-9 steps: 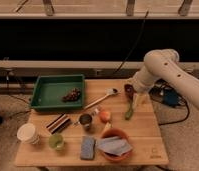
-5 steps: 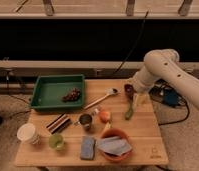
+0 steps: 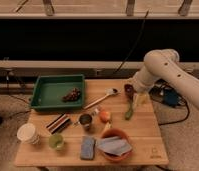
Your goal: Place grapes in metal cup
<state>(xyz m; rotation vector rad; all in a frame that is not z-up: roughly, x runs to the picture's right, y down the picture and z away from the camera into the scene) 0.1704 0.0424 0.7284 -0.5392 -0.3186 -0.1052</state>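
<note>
A green tray [image 3: 49,92], orange fruit [image 3: 105,116], paper cup [image 3: 27,133], green cup [image 3: 56,142] and blue sponge [image 3: 87,148] sit on the table [image 3: 143,126].

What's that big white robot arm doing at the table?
It is supposed to put the grapes into the metal cup, but that is not yet done. The grapes lie in the green tray at the back left. The metal cup stands near the middle of the table, apart from the tray. The robot's gripper is over the table's back right part, away from both.
</note>
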